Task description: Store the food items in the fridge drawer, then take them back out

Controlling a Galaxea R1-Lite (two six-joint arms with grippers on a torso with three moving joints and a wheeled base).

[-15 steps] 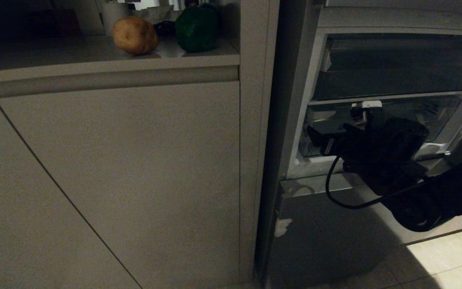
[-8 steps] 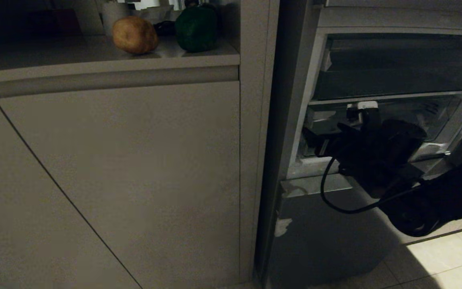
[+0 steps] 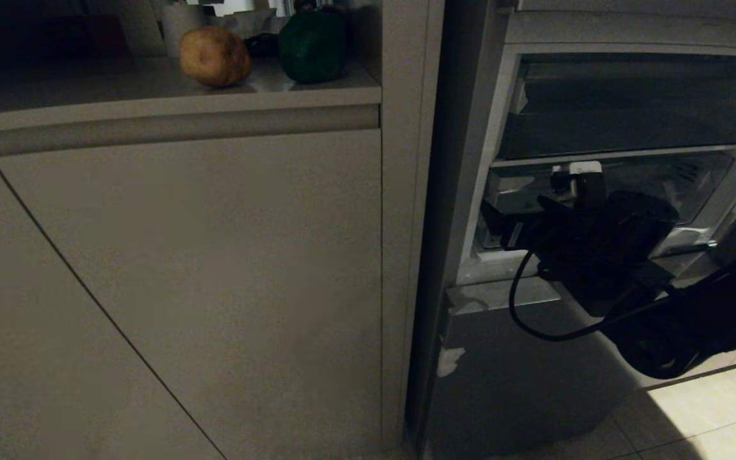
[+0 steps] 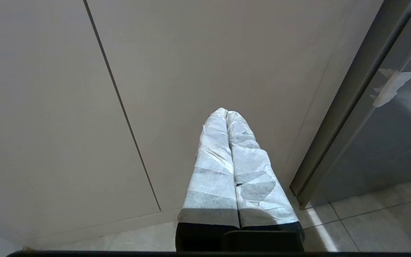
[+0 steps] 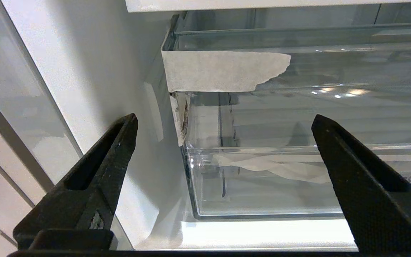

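Right gripper (image 5: 223, 142) spread wide, empty, pointing at the near left corner of the clear fridge drawer (image 5: 298, 171), short of touching it; torn paper tape (image 5: 223, 69) sits on the upper left front of that drawer. Potato (image 3: 214, 55) and green bell pepper (image 3: 312, 46) sit side by side on the counter (image 3: 119, 89), well left of the fridge. Left gripper (image 4: 227, 117) pressed shut, low beside the cabinet door (image 4: 209, 53).
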